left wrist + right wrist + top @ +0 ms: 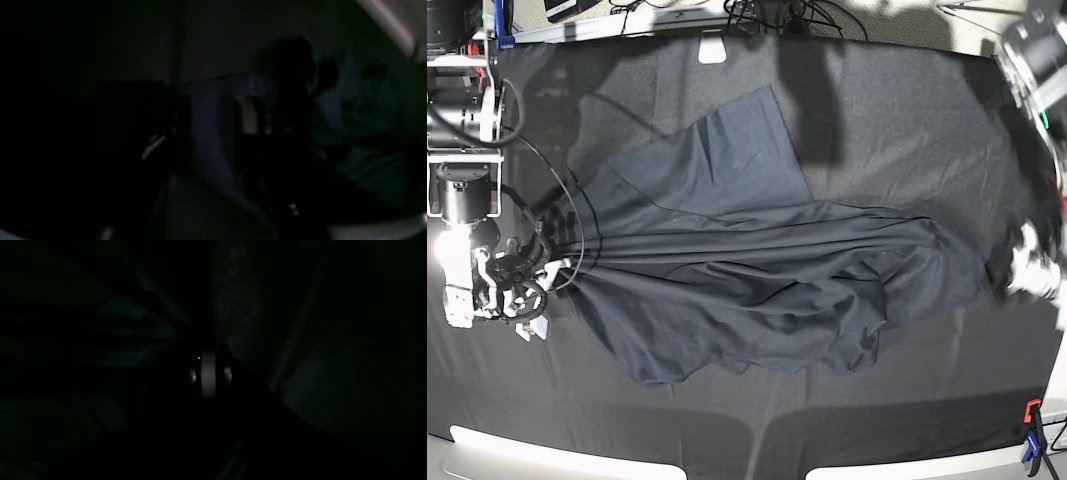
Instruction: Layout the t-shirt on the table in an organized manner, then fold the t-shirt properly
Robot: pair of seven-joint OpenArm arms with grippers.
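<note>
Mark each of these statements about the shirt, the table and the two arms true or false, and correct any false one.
1. The t-shirt is folded into a neat rectangle. False: it lies spread and wrinkled, pulled into long creases.
2. The right gripper is shut on the t-shirt's edge. True.
3. The shirt hangs off the table. False: it lies wholly on the black cloth.
4. One sleeve points toward the far table edge. True.
5. The left gripper is at the shirt's opposite end from the right one. True, though it is blurred.
</note>
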